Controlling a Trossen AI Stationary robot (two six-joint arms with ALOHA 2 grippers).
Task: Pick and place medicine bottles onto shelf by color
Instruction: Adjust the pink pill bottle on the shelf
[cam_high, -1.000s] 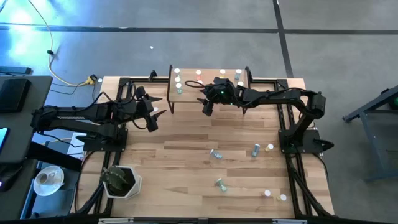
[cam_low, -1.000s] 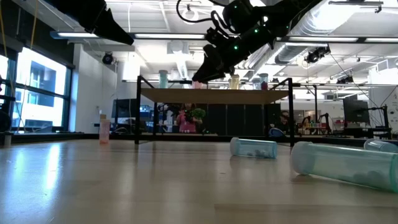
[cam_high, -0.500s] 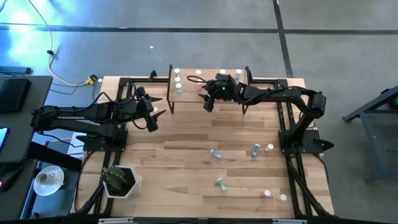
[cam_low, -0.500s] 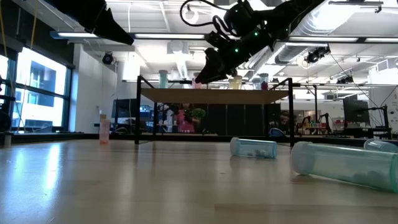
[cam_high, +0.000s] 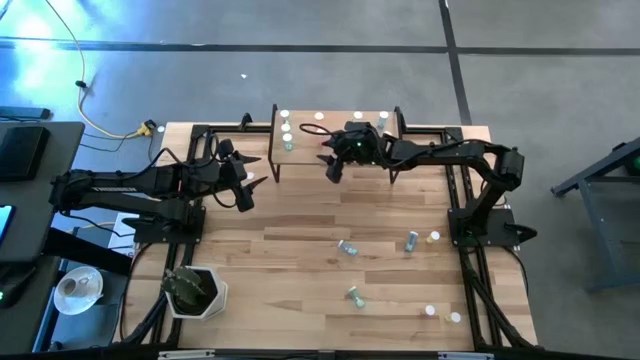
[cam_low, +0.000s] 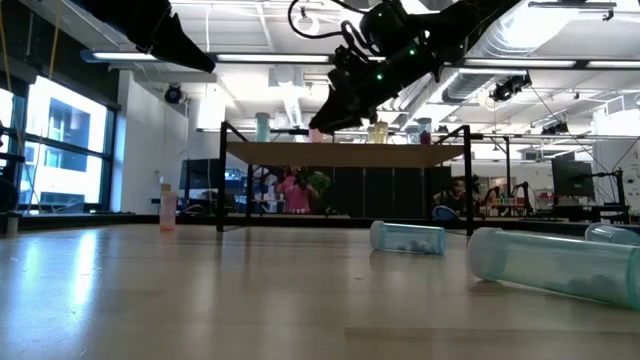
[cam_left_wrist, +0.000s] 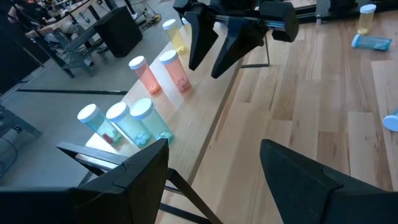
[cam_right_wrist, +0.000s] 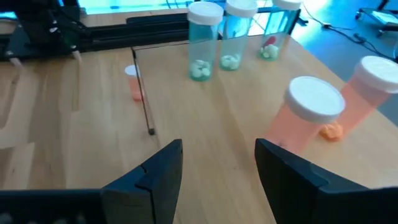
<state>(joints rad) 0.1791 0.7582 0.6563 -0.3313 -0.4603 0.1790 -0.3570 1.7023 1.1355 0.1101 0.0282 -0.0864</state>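
- The shelf (cam_high: 335, 135) is located at the far edge of the table (cam_high: 300, 260); three teal bottles (cam_right_wrist: 204, 38) and two pink bottles (cam_right_wrist: 308, 115) are seen standing upright on it.
- The right gripper (cam_high: 333, 166) is held over the shelf's front edge, just beside the pink bottles, fingers spread and empty.
- The left gripper (cam_high: 243, 192) is held above the table left of the shelf, fingers spread and empty.
- Further bottles (cam_high: 348, 247) are scattered on the table, well apart from the shelf.
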